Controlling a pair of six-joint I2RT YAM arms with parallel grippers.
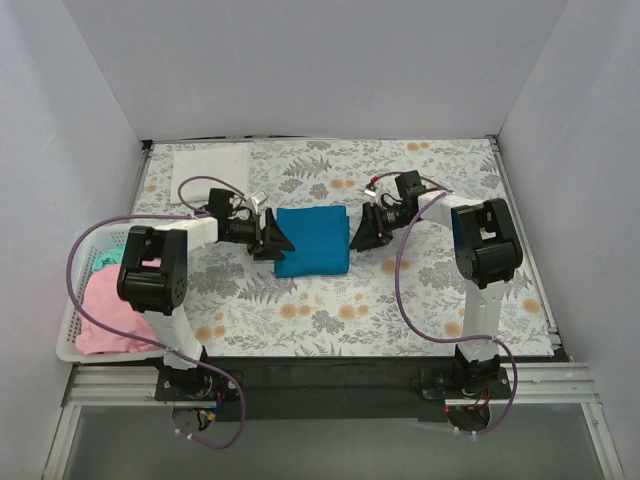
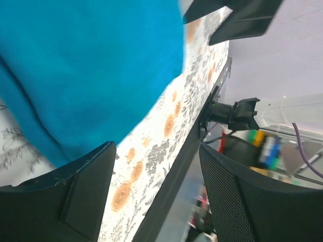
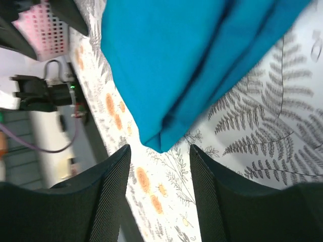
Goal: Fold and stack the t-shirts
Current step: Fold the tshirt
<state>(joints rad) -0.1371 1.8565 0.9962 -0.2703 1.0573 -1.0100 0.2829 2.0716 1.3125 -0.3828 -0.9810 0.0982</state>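
We see the teal-blue t-shirt (image 1: 312, 240) folded into a thick, soft, nearly square pad with rounded edges. It lies flat on the table (image 1: 330, 320), whose cover is a pale print of grey ferns and orange flowers. The left gripper (image 1: 272, 238) sits at the shirt's left edge and the right gripper (image 1: 362, 236) at its right edge. In the left wrist view the matte black fingers (image 2: 75, 196) stand wide apart, with only the printed cover between them and the smooth blue cloth just beyond their tips. In the right wrist view the finely textured black pads (image 3: 108, 196) are likewise spread wide and hold nothing. A pointed corner of the shirt, its layers stacked, shows just beyond their gap. Past the shirt's far left corner a white t-shirt (image 1: 210, 162) lies flat as a neat rectangle. Well to the shirt's left, a white slatted plastic basket (image 1: 68, 335) holds a crumpled pink t-shirt (image 1: 105, 315) and a mint green one (image 1: 105, 258).
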